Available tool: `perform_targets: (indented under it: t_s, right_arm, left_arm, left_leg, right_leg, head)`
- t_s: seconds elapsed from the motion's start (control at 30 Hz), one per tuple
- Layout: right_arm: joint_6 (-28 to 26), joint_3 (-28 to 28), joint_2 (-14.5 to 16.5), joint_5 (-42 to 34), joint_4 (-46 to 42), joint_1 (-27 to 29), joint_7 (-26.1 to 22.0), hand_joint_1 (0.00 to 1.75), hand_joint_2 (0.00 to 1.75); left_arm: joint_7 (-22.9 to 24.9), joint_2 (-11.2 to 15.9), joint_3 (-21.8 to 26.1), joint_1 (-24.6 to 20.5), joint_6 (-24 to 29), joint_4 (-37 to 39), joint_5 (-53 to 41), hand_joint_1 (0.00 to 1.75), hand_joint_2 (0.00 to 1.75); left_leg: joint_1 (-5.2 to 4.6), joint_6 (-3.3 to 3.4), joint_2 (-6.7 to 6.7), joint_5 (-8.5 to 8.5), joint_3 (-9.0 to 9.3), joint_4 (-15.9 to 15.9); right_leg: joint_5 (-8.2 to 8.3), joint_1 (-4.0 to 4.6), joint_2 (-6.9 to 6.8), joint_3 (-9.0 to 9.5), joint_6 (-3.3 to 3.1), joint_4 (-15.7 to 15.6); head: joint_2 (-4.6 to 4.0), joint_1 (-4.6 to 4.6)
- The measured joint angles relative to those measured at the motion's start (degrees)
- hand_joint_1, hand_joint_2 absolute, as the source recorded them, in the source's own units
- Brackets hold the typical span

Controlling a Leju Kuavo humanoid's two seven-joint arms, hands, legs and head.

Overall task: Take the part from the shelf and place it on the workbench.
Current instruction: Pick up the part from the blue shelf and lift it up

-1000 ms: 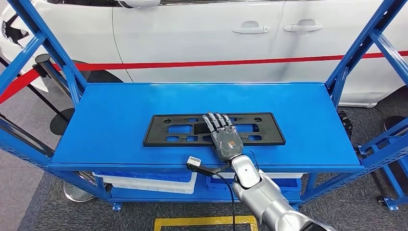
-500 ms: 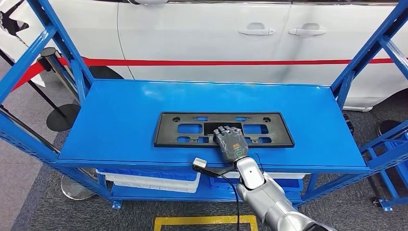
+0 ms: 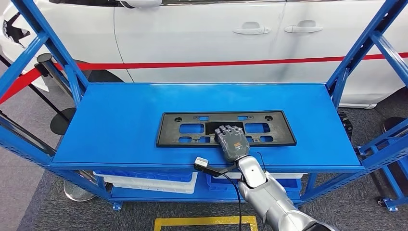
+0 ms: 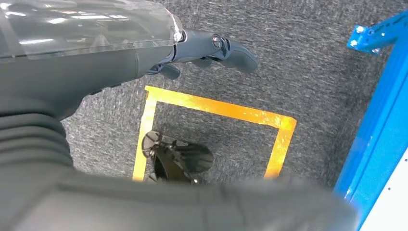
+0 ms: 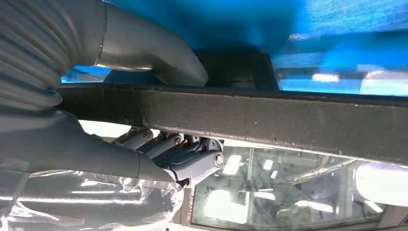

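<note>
Right hand (image 3: 232, 142) lying over the near long edge of the black part (image 3: 226, 128), fingers curled over the frame bar and thumb tucked under it; seen from the wrist camera, thumb (image 5: 159, 62) and fingers (image 5: 192, 161) sitting on opposite faces of the bar (image 5: 269, 122), so judging this a grip closing on the part and not a flat rest. Part lying flat on the blue shelf (image 3: 120, 120), roughly centred, long axis running side to side across the robot's front, parallel to the shelf's front lip. Gripping just right of the part's middle, both ends reaching out well past the hand. Left hand (image 4: 211, 48) hanging low over the grey floor, fingers loosely apart, holding nothing, well away from the part. Likely calling for a level lift, watching for either long end sagging or twisting.
</note>
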Motion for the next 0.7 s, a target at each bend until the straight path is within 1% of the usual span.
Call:
perform_targets:
  t_s: [0.03, 0.07, 0.1, 0.13, 0.17, 0.2, 0.23, 0.27, 0.3, 0.33, 0.37, 0.43, 0.47, 0.5, 0.53, 0.57, 0.6, 0.63, 0.67, 0.7]
  right_arm:
    - [0.0, 0.0, 0.0, 0.0, 0.0, 0.0, 0.0, 1.75, 1.75]
    - [0.0, 0.0, 0.0, 0.0, 0.1, 0.0, 0.0, 1.75, 1.75]
    - [0.0, -0.1, 0.0, 0.0, 0.1, 0.0, 0.0, 1.75, 1.75]
    - [0.0, -0.1, 0.0, 0.0, 0.1, -0.1, 0.0, 1.75, 1.75]
    - [0.0, -0.2, 0.0, -0.1, 0.1, -0.1, 0.0, 1.75, 1.75]
    - [0.0, -0.3, 0.0, -0.1, 0.1, -0.1, -0.1, 1.75, 1.75]
    - [0.0, -0.5, 0.1, -0.4, 0.1, -0.1, -0.3, 1.75, 1.75]
    - [0.0, -0.7, 0.1, -1.0, 0.1, -0.1, -0.9, 1.75, 1.75]
    - [0.1, -0.9, 0.1, -2.1, 0.0, 0.0, -2.1, 1.75, 1.75]
    - [0.3, -1.2, 0.1, -4.0, -0.1, 0.0, -4.1, 1.75, 1.75]
    - [0.8, -1.7, 0.2, -6.6, -0.4, 0.0, -6.8, 1.75, 1.75]
    - [3.0, -2.7, 0.5, -14.0, -1.4, 0.4, -14.3, 1.75, 1.75]
    - [4.8, -3.4, 0.6, -19.3, -2.6, 0.8, -19.3, 1.75, 1.75]
    - [7.1, -3.9, 0.7, -25.4, -4.1, 1.2, -24.8, 1.75, 1.75]
    - [9.9, -4.4, 0.7, -32.3, -6.1, 1.6, -30.2, 1.75, 1.75]
    - [13.0, -4.7, 0.7, -39.5, -8.7, 1.9, -34.7, 1.75, 1.75]
    - [16.7, -4.8, 0.6, -47.1, -11.8, 2.2, -37.7, 1.75, 1.75]
    - [20.4, -4.7, 0.4, -55.1, -15.6, 2.6, -39.5, 1.75, 1.75]
    - [24.2, -4.4, 0.1, -63.4, -20.2, 3.2, -40.4, 1.75, 1.75]
    - [27.7, -4.1, -0.3, -71.1, -24.9, 4.1, -40.8, 1.75, 1.75]
  left_arm:
    - [0.1, 0.0, 0.1, 0.0, 0.1, 0.0, -0.1, 0.00, 0.00]
    - [0.2, 0.1, 0.1, 0.0, 0.3, 0.0, -0.3, 0.00, 0.00]
    - [0.4, 0.1, 0.1, 0.0, 0.5, 0.0, -0.4, 0.00, 0.00]
    - [0.6, 0.2, 0.1, -0.1, 0.8, 0.0, -0.5, 0.00, 0.00]
    - [0.7, 0.2, 0.2, -0.1, 1.1, 0.0, -0.5, 0.00, 0.00]
    - [0.9, 0.2, 0.2, -0.1, 1.4, 0.0, -0.5, 0.00, 0.00]
    - [1.0, 0.2, 0.2, -0.1, 1.6, 0.0, -0.5, 0.00, 0.00]
    - [1.3, 0.2, 0.3, -0.1, 1.7, 0.0, -0.6, 0.00, 0.00]
    - [1.5, 0.2, 0.4, -0.1, 1.8, 0.0, -0.6, 0.00, 0.00]
    - [1.6, 0.2, 0.5, -0.1, 1.6, 0.0, -0.6, 0.00, 0.00]
    - [1.7, 0.2, 0.6, -0.2, 1.3, 0.0, -0.5, 0.00, 0.00]
    - [1.8, 0.2, 1.0, -0.2, 0.5, 0.0, -0.3, 0.00, 0.00]
    - [1.9, 0.2, 1.3, -0.1, 0.0, 0.0, -0.3, 0.00, 0.00]
    - [2.0, 0.2, 1.5, 0.0, -0.6, 0.0, -0.1, 0.00, 0.00]
    - [2.0, 0.2, 1.8, 0.1, -1.4, 0.0, 0.2, 0.00, 0.00]
    - [1.8, 0.2, 2.2, 0.1, -2.2, 0.0, 0.5, 0.00, 0.00]
    - [1.4, 0.2, 2.5, 0.1, -3.0, 0.0, 0.8, 0.00, 0.00]
    - [0.8, 0.1, 2.9, 0.1, -3.7, 0.0, 1.1, 0.00, 0.00]
    - [0.2, 0.0, 3.3, 0.1, -4.1, 0.0, 1.2, 0.00, 0.00]
    - [-0.3, -0.1, 3.6, 0.1, -4.3, 0.0, 1.3, 0.00, 0.00]
  left_leg:
    - [0.06, -0.06, 0.01, 1.23, 0.56, -1.1]
    - [0.14, -0.07, 0.03, 3.20, 2.10, -4.2]
    - [0.22, -0.02, 0.07, 4.96, 4.12, -8.4]
    - [0.19, 0.16, 0.06, 6.21, 5.84, -11.9]
    - [0.14, 0.42, 0.03, 6.74, 6.89, -14.1]
    - [0.03, 0.75, -0.02, 6.72, 7.29, -15.1]
    - [-0.11, 1.10, -0.08, 6.80, 7.24, -15.1]
    - [-0.06, 1.48, -0.06, 6.94, 7.20, -15.2]
    - [-0.01, 1.84, -0.03, 7.11, 7.23, -15.4]
    - [0.07, 2.19, 0.02, 7.29, 7.25, -15.6]
    - [0.18, 2.49, 0.08, 7.45, 7.25, -15.7]
    - [0.18, 2.73, 0.19, 7.54, 7.14, -15.8]
    - [0.18, 2.74, 0.22, 7.54, 7.12, -15.8]
    - [0.17, 2.74, 0.25, 7.52, 7.16, -15.8]
    - [0.17, 2.71, 0.27, 7.47, 7.30, -15.8]
    - [0.17, 2.65, 0.30, 7.42, 7.51, -15.8]
    - [0.16, 2.57, 0.33, 7.35, 7.75, -15.8]
    - [0.13, 2.44, 0.34, 7.26, 7.97, -15.8]
    - [0.10, 2.24, 0.31, 7.18, 8.12, -15.8]
    - [0.10, 1.97, 0.26, 7.12, 8.19, -15.9]
  right_leg:
    - [-0.06, -0.02, 0.03, 0.02, 0.05, 0.1]
    - [-0.17, -0.07, 0.06, 0.05, 0.15, 0.3]
    - [-0.33, -0.10, 0.11, 0.03, 0.34, 0.6]
    - [-0.52, -0.01, 0.18, -0.08, 0.59, 0.9]
    - [-0.64, 0.08, 0.25, -0.22, 0.87, 1.2]
    - [-0.67, 0.19, 0.31, -0.34, 1.15, 1.3]
    - [-0.61, 0.25, 0.37, -0.41, 1.42, 1.3]
    - [-0.58, 0.21, 0.40, -0.45, 1.69, 1.3]
    - [-0.84, 0.14, 0.40, -0.55, 1.99, 1.5]
    - [-1.68, 0.05, 0.38, -1.04, 2.29, 2.6]
    - [-3.13, -0.04, 0.36, -2.06, 2.59, 4.9]
    - [-6.81, -0.18, 0.30, -5.33, 3.02, 11.8]
    - [-8.06, -0.23, 0.30, -6.99, 3.13, 15.3]
    - [-8.36, -0.24, 0.30, -7.95, 3.15, 17.2]
    - [-7.53, -0.22, 0.30, -7.83, 3.06, 17.0]
    - [-5.79, -0.18, 0.30, -6.59, 2.84, 14.6]
    - [-3.68, -0.06, 0.31, -4.42, 2.46, 10.5]
    - [-2.11, 0.12, 0.33, -2.20, 2.00, 6.3]
    - [-1.17, 0.33, 0.29, -0.57, 1.58, 3.0]
    - [-0.84, 0.54, 0.25, 0.32, 1.24, 1.2]
  head:
    - [0.00, -0.01]
    - [0.01, -0.01]
    - [0.01, -0.01]
    - [0.01, -0.02]
    - [0.00, 0.01]
    - [0.00, 0.03]
    - [-0.01, 0.04]
    - [-0.01, 0.05]
    - [-0.01, 0.05]
    - [-0.01, 0.11]
    - [-0.01, 0.17]
    - [-0.01, 0.30]
    - [-0.01, 0.31]
    - [0.00, 0.31]
    - [0.00, 0.31]
    - [0.00, 0.32]
    - [0.00, 0.32]
    - [0.00, 0.30]
    - [0.00, 0.33]
    - [-0.01, 0.40]
